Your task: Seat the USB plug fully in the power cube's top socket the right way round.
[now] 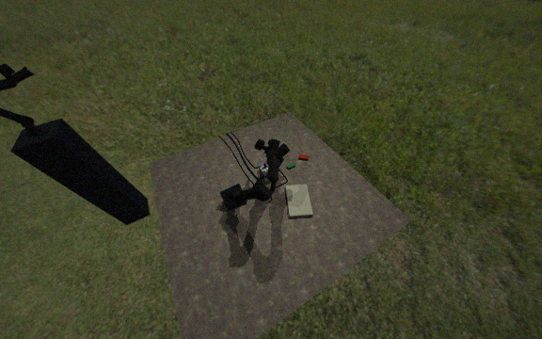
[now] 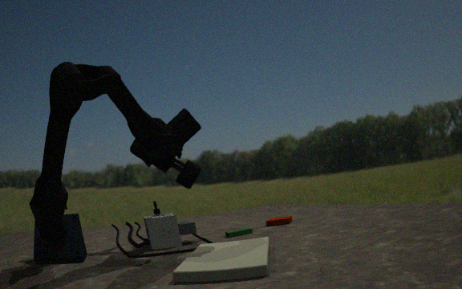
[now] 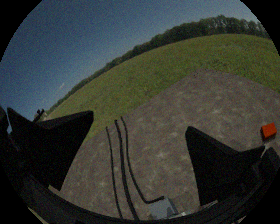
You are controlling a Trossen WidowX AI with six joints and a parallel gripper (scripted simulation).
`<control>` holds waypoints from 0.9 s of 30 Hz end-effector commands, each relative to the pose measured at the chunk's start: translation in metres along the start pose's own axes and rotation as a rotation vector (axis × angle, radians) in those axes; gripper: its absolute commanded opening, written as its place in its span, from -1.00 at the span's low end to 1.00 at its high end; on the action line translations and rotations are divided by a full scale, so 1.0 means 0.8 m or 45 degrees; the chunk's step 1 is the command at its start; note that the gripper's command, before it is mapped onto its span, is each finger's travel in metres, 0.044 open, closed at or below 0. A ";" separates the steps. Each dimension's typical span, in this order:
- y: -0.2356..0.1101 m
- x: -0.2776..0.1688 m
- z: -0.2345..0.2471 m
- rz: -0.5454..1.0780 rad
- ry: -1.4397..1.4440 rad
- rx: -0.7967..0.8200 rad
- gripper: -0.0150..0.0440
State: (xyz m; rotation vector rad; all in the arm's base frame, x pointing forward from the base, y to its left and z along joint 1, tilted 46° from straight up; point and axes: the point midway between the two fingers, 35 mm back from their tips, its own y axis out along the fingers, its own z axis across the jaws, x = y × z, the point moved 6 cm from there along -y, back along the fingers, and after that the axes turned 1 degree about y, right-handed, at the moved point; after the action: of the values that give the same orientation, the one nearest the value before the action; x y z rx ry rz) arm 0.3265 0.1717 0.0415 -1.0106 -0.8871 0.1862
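The brown bench (image 1: 346,221) carries everything. The dark arm (image 2: 60,132) rises from its base and bends forward, its gripper (image 2: 183,154) hanging above the power cube (image 2: 162,232) with jaws wide apart and nothing between them. A pale slab (image 2: 224,260) lies in front. The USB plug (image 2: 156,209) sticks up from the cube's top. A green block (image 2: 238,232) and an orange block (image 2: 278,221) lie farther out.

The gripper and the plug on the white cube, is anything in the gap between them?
No. In the exterior view the open gripper hangs above the plug atop the cube; only background shows between.
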 end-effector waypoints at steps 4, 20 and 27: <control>0.026 -0.023 0.013 0.459 1.251 -0.611 1.00; 0.007 -0.031 0.035 0.163 2.070 -1.609 1.00; -0.008 -0.025 0.045 -0.268 2.262 -1.962 1.00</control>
State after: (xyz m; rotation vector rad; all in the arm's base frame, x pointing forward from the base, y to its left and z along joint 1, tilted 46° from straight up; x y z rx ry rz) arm 0.2920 0.1772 0.0231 -1.7581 0.6534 -0.8006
